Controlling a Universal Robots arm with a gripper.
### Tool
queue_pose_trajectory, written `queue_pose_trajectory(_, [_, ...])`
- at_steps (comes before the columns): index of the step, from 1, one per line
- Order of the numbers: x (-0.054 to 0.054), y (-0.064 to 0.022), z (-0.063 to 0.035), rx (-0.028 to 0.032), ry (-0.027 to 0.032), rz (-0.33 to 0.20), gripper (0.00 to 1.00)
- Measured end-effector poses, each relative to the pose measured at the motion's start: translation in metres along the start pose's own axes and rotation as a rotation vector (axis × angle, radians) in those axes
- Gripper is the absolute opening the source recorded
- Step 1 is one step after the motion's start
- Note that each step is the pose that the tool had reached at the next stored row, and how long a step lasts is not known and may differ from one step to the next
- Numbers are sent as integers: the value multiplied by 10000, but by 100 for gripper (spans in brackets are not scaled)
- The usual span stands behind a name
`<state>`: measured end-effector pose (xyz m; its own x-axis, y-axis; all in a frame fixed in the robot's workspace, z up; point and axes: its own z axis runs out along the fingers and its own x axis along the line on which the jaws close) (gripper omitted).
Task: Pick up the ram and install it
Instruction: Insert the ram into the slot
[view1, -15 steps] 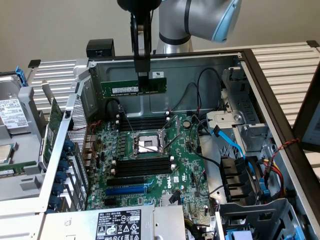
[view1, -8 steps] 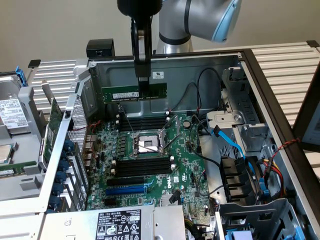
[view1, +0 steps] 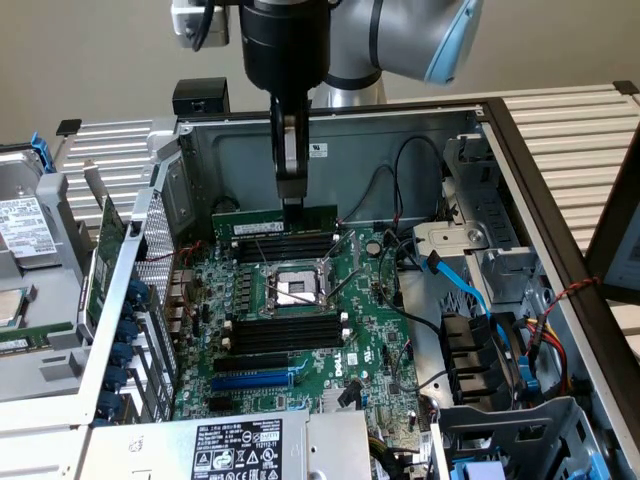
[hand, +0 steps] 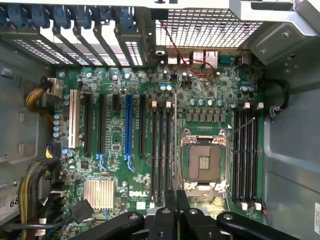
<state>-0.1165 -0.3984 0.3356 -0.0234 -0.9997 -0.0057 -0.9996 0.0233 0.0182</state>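
The gripper (view1: 292, 196) is clenched on the upper edge of the ram (view1: 272, 218) and holds it upright on its long edge. The ram stands just at the black slots (view1: 283, 245) beside the processor socket (view1: 296, 288) on the green board (view1: 370, 340). It is not possible to tell if the ram is seated.

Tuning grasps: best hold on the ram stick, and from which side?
Pinch the ram stick across its flat faces near the middle of the upper long edge, from straight above. It stands on edge over the black slots; the hand grips it so.
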Motion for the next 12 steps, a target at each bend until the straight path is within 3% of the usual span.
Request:
queue_pose_trajectory(5, [0,-1,54,3,135,12,13])
queue_pose_trajectory(12, [1,-6,177,4,139,12,13])
